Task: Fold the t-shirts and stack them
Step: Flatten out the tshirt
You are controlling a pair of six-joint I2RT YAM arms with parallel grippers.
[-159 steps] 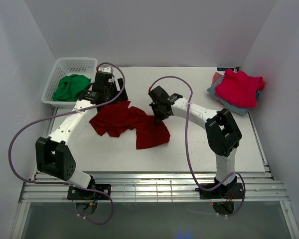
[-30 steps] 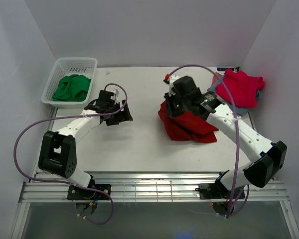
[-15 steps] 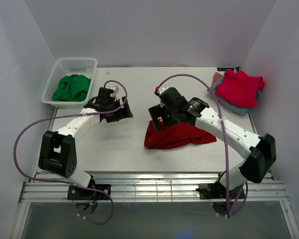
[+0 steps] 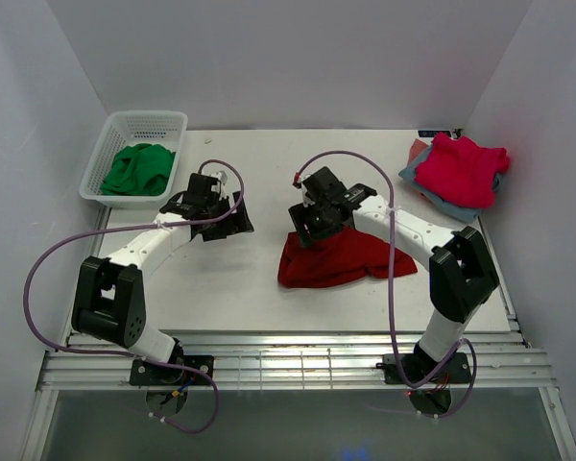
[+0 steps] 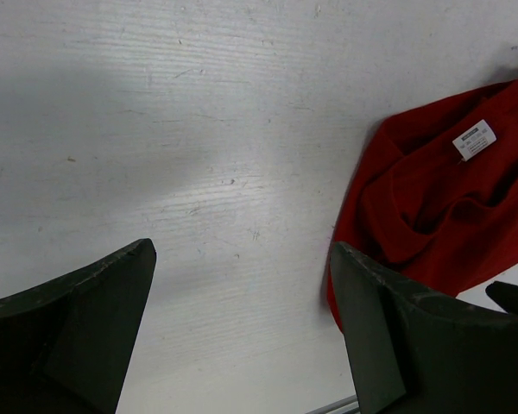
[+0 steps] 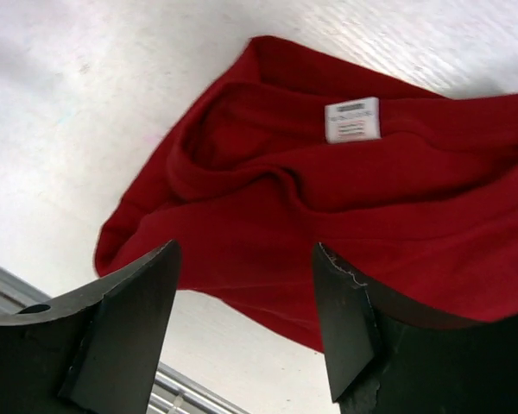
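Folding in hand: dark red t-shirt (image 4: 336,264) left bunched on worktop (image 4: 230,279). Wide, empty: left jaws, right jaws. Edge to be gripped, spread flat.

This is a robot lab cell. Plain white walls (image 4: 288,58) box in a white table (image 4: 240,288). Two arms (image 4: 139,248) stand bolted to a metal rail (image 4: 288,370) at its near edge.

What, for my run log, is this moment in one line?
left gripper: open, empty | right gripper: open, above dark red t-shirt, bunched on table | pink-red t-shirt: stacked far right
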